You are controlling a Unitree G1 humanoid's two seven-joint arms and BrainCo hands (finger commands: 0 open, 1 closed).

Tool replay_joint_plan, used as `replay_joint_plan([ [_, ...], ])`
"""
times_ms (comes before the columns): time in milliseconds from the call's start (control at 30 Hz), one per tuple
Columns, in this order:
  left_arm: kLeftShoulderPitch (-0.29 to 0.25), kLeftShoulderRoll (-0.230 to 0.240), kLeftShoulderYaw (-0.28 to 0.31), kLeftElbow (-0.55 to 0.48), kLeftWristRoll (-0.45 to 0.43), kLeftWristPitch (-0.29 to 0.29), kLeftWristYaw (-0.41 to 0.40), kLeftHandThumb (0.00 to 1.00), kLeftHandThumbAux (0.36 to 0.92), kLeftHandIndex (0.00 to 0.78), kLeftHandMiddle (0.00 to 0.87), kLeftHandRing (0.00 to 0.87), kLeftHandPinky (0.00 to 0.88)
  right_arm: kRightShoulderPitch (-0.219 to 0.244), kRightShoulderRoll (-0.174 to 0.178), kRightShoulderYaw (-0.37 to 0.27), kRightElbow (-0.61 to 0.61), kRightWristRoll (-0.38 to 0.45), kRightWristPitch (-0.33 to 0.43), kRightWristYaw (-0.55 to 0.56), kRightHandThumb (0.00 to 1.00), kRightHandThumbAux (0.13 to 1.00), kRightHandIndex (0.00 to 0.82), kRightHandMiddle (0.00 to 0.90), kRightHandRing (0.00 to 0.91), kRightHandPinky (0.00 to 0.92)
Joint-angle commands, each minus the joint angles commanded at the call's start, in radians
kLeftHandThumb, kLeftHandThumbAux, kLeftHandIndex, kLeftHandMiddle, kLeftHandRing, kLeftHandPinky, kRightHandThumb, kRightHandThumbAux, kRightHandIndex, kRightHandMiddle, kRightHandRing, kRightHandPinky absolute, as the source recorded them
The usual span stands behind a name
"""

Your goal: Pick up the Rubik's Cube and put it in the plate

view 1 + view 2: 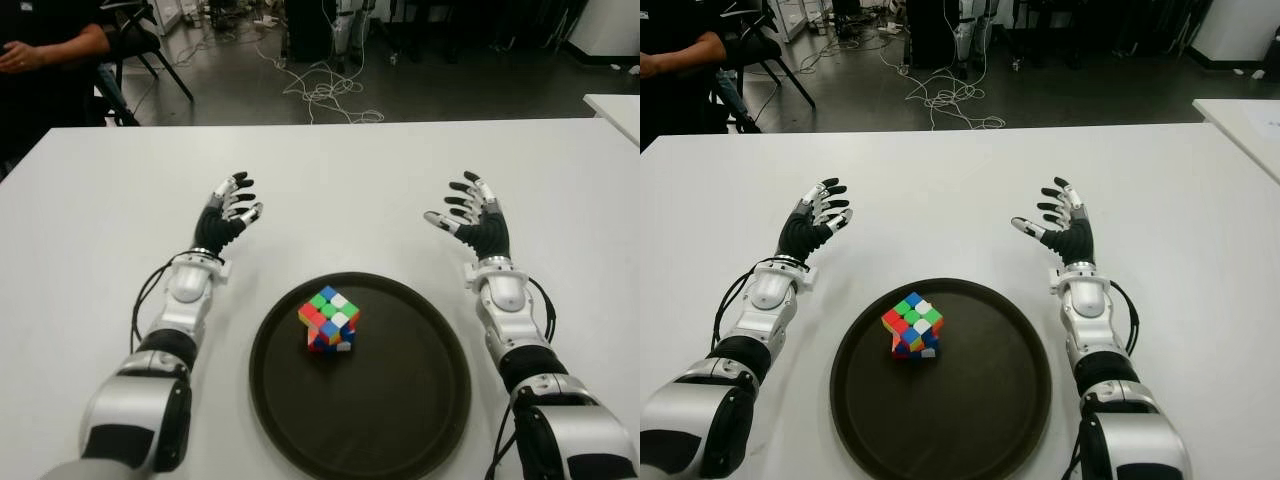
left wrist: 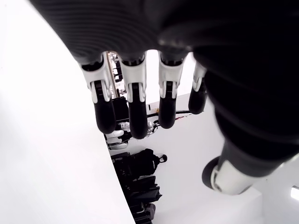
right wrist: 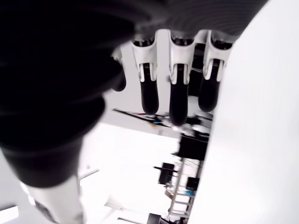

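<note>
Cube (image 1: 329, 320) sits inside the round dark plate (image 1: 420, 400), a bit left of plate centre and toward its far side, lying flat, its top layer twisted. Left hand (image 1: 226, 217) beyond the plate's left edge over the white table (image 1: 100, 200), fingers spread, holding nothing. Right hand (image 1: 474, 220) beyond the plate's right edge, fingers spread too, empty. Person's arm (image 1: 45, 48) well past the plate, far left corner

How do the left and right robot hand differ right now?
The left robot hand shows left of the plate; the right robot hand shows on its right. The left one's thumb lies closer to its fingers; the right's juts out. Both are open, empty, away from the Rubik's Cube.
</note>
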Motion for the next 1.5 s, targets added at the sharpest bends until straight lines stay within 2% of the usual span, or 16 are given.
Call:
replay_joint_plan([
  [400, 0.001, 0.0, -0.001, -0.001, 0.002, 0.004, 0.006, 0.149, 0.726, 0.134, 0.181, 0.197, 0.218, 0.004, 0.003, -0.007, -0.03, -0.003, 0.048, -0.007, 0.034, 0.851, 0.145, 0.247, 0.28, 0.348],
  [867, -0.001, 0.004, -0.006, 0.002, 0.009, 0.003, 0.011, 0.141, 0.7, 0.131, 0.173, 0.19, 0.211, 0.003, 0.004, -0.003, -0.03, -0.013, 0.046, -0.012, 0.021, 0.85, 0.155, 0.254, 0.284, 0.345],
  [1500, -0.004, 0.003, -0.001, 0.004, 0.001, 0.009, 0.003, 0.157, 0.716, 0.131, 0.177, 0.19, 0.202, -0.008, 0.002, 0.003, -0.004, -0.026, 0.032, -0.023, 0.005, 0.853, 0.158, 0.255, 0.278, 0.333],
])
